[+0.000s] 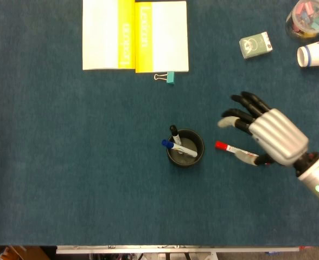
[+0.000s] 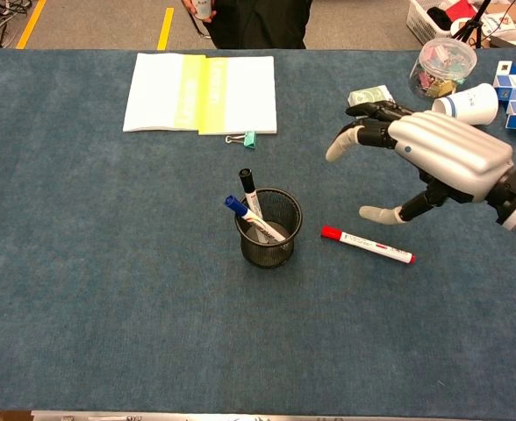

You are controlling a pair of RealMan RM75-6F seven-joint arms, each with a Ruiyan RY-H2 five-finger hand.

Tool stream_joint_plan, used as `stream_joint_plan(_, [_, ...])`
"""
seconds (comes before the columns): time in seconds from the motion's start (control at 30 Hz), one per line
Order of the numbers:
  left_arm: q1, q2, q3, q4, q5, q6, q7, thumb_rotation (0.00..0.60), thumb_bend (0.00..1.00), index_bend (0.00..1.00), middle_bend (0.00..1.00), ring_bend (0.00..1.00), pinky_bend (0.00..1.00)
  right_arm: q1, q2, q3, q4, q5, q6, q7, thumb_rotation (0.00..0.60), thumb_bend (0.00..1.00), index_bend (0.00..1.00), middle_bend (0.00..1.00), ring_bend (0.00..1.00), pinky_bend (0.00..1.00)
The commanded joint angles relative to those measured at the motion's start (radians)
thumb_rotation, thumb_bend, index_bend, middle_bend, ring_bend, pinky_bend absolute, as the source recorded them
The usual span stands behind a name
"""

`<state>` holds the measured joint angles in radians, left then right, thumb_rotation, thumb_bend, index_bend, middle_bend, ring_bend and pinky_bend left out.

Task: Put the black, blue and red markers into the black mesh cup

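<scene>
An open book with yellow pages at its middle lies at the far side of the bench. A binder clip sits just beside its near edge. Far right are a small green box, a clear tub of coloured bits, and a paper cup on its side.

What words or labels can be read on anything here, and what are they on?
"Lexicon" on the yellow band of the booklet, printed twice, running sideways in the head view.
The small green box has a label, too small to read.
The red marker has print on its barrel, too small to read.
The paper cup shows only a blue stripe, no words.
</scene>
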<state>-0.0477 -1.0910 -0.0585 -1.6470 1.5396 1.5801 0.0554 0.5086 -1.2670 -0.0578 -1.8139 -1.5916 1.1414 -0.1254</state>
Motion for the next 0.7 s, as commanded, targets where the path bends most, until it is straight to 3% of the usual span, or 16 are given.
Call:
stream_joint_plan(0.03, [-0.002, -0.002, 0.002, 0.000, 0.002, -0.004, 0.001, 0.600, 0.36, 0.31, 0.20, 0.20, 0.10, -0.031, 0.013, -0.022, 0.002, 0.033, -0.006, -0.064, 0.600, 0.16, 0.33, 0.28, 0.06, 0.00])
stream_joint_plan(0.3, [-0.012, -0.009, 0.005, -0.006, 0.014, -0.014, 0.006, 0.600, 0.36, 0.31, 0.20, 0.20, 0.10, -0.059, -0.083, -0.038, 0.109, 0.072, -0.040, -0.183, 0.600, 0.16, 0.33, 0.28, 0.06, 0.00])
stream_joint_plan(0.7, [-0.009, -0.004, 0.009, -0.009, 0.011, -0.013, 0.009, 0.600, 0.36, 0.31, 0.20, 0.20, 0.10, -0.056, -0.258, -0.017, 0.255, 0.130, -0.100, -0.333, 0.600, 0.16, 0.33, 0.28, 0.06, 0.00])
